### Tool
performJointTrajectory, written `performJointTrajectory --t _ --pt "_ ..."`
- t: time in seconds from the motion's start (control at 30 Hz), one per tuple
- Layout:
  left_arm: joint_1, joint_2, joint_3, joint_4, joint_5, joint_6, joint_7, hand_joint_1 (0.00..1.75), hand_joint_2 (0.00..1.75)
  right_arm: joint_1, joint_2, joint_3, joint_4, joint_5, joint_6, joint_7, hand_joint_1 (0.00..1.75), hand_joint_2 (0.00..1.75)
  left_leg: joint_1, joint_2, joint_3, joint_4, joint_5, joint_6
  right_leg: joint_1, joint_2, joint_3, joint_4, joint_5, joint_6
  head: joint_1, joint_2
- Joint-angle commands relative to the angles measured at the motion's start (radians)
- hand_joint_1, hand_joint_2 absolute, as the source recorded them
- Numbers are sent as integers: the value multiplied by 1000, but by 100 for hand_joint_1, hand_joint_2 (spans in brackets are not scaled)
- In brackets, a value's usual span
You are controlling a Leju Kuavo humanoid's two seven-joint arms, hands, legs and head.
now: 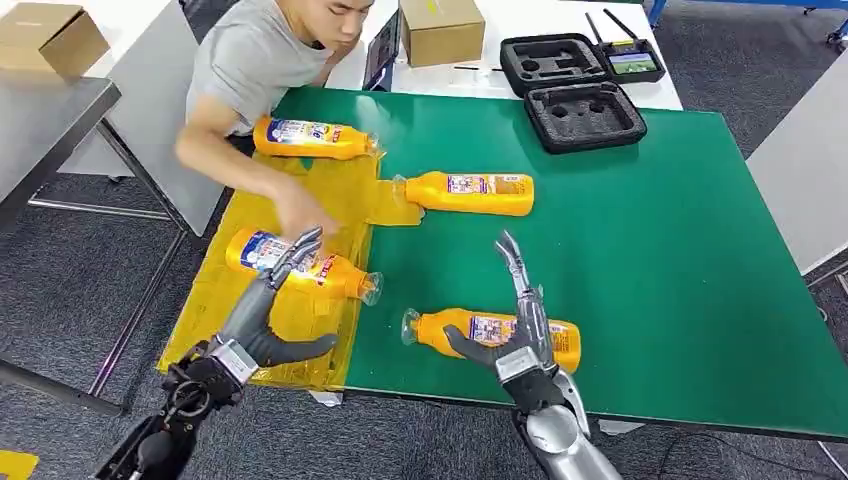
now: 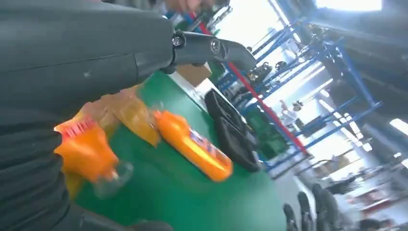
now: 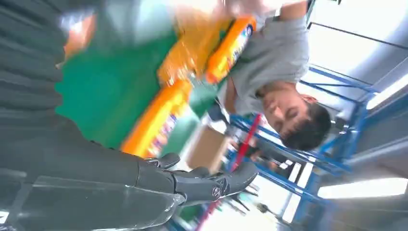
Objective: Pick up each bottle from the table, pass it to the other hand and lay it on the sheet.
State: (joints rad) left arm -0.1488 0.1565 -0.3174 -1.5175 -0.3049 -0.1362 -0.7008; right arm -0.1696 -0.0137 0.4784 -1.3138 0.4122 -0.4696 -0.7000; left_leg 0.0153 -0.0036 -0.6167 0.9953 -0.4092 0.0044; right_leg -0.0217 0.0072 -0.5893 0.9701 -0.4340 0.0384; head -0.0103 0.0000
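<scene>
On the green worktop (image 1: 640,220) lie four orange bottles, all on their side. A yellow sheet (image 1: 250,330) covers the worktop's left part. The far bottle (image 1: 312,138) lies at the sheet's far end, near the person (image 1: 255,60) who leans over from that side; the person's hand (image 1: 300,212) is blurred above the sheet. The second bottle (image 1: 470,192) lies on the bare green, its clear cap touching a corner of the sheet. The third bottle (image 1: 300,265) lies on the sheet with its cap over the sheet's right edge. The left hand (image 1: 265,320) is at this bottle, its fingers (image 1: 295,252) spread over the label, thumb apart; it seems to hold nothing, but I cannot tell if the fingertips touch the bottle. The near bottle (image 1: 490,332) lies on the green, well apart from the sheet. The right hand (image 1: 520,330) is above it, fingers straight and released, pointing away from the robot, thumb toward the bottle's neck. At the far edge stands an open black foam case (image 1: 575,90), and a cardboard box (image 1: 442,30) on the white table behind.
</scene>
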Motion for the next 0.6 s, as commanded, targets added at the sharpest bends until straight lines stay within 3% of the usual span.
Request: performJointTrajectory --t 0.03,0.3,0.37,0.6 --pt "35 -102 3 34 68 -37 3 0 175 18 -42 -62 18 295 -53 31 0 175 1 -3 7 -1 -2 2 1 -4 9 -2 -2 -2 0 0" --pt "39 -100 5 28 67 -38 3 0 175 18 -46 -63 3 328 -42 46 0 175 0 -1 4 0 -1 1 1 -2 4 -1 -1 -1 0 0" --pt "42 -110 19 34 82 -55 3 0 175 15 -64 -48 -23 400 -13 82 0 175 0 0 5 0 -2 1 1 -1 6 -1 -2 -1 0 0" --pt "92 -177 131 30 92 -124 3 0 175 95 -128 -4 -154 627 171 352 0 175 0 -1 5 0 -2 1 1 -1 5 -1 -2 -1 0 0"
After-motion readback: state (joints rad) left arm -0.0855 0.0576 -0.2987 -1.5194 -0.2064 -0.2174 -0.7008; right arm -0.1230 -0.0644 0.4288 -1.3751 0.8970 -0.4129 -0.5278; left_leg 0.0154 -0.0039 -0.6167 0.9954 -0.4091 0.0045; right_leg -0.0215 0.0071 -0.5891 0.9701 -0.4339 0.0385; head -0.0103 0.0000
